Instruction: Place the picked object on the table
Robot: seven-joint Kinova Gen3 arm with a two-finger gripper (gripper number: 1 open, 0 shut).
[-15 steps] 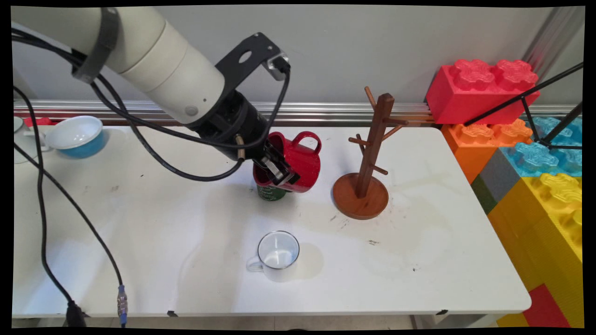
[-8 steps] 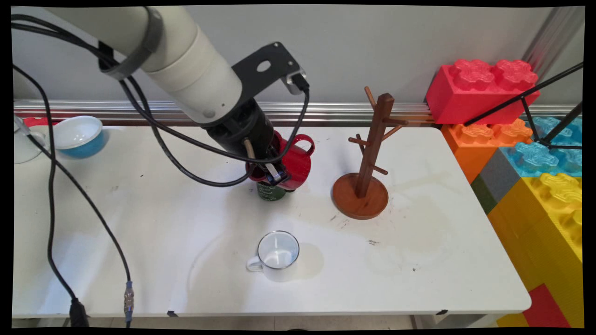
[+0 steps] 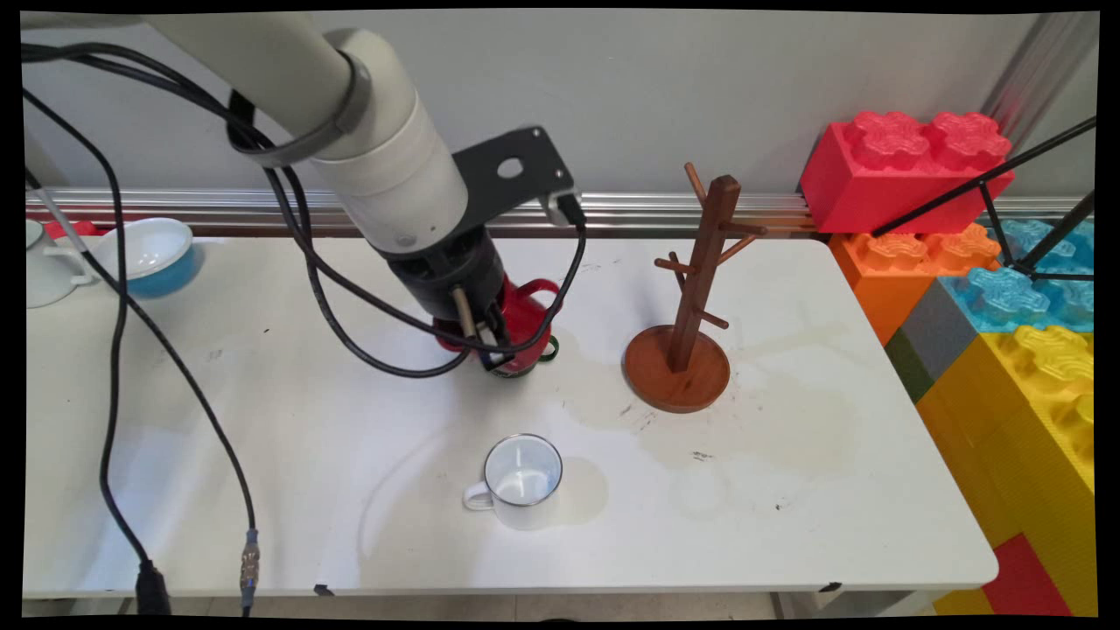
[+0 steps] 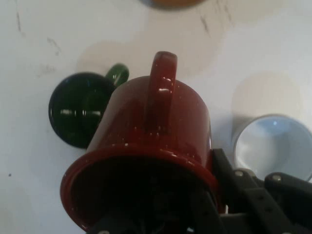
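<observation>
My gripper (image 3: pixel 495 344) is shut on the rim of a speckled red mug (image 3: pixel 526 317), one finger inside it and one outside. The mug hangs tilted, handle up and pointing right, just above the table (image 3: pixel 262 420). In the hand view the red mug (image 4: pixel 156 131) fills the middle, with my gripper (image 4: pixel 207 207) at its rim. A dark green mug (image 3: pixel 518 368) stands on the table directly below and partly hidden by the red one; the hand view shows this green mug (image 4: pixel 75 109) to the left. Right of them stands a wooden mug tree (image 3: pixel 691 289).
A white enamel mug (image 3: pixel 521 477) stands upright nearer the front edge, also seen as the white mug (image 4: pixel 273 146) in the hand view. A blue bowl (image 3: pixel 149 254) and a white cup (image 3: pixel 44 271) sit at the far left. Large toy blocks (image 3: pixel 962 245) rise past the right edge.
The arm has swung toward vertical and lowered. The red mug has come down and slightly left, now close over the green mug, its handle lower than before.
</observation>
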